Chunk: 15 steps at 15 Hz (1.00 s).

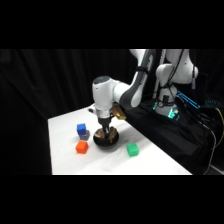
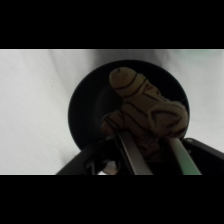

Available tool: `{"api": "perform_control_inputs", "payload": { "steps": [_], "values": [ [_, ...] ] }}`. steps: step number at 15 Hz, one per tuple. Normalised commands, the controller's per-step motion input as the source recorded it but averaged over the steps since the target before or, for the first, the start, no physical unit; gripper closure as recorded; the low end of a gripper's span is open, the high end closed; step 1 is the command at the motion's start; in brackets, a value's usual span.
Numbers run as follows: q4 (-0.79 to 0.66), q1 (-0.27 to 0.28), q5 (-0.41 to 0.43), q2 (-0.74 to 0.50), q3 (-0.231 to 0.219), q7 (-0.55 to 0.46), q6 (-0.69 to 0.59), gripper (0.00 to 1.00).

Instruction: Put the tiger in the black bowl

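The white arm's two-finger gripper (image 2: 150,155) was clamped on the tiger (image 2: 147,112), a lumpy tan-cream soft toy with dark brown stripes; in the wrist view its two fingers (image 2: 131,155) pressed the toy's lower part from either side. The toy hung over the hollow of the small, glossy black bowl (image 2: 82,112), and whether it touched the bottom could not be told. In the side view the gripper (image 1: 104,131) stood straight above the bowl (image 1: 106,142), with the toy at rim level.

Around the bowl on the white table (image 1: 65,160) lay a blue cube (image 1: 81,129) resting on a darker block, an orange cube (image 1: 81,147) just beside the bowl, and a green cube (image 1: 132,149) a little apart on the other side.

By my judgement the task was nearly done: the toy had been carried to the bowl, and what remained was to let go and lift clear. No brand, label or writing could be read anywhere.
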Motion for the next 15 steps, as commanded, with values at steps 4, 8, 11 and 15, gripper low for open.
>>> {"api": "perform_control_inputs", "payload": {
  "steps": [4,8,11,15],
  "values": [
    [-0.10,0.013,0.039,-0.26,-0.041,-0.18,-0.03,0.04],
    [-0.11,0.027,-0.022,-0.46,-0.033,-0.13,-0.26,0.00],
    [-0.06,0.012,-0.065,-0.50,0.005,-0.09,-0.44,0.00],
    [0.05,-0.058,0.093,-0.32,0.086,-0.25,-0.44,0.00]
  ]
}}
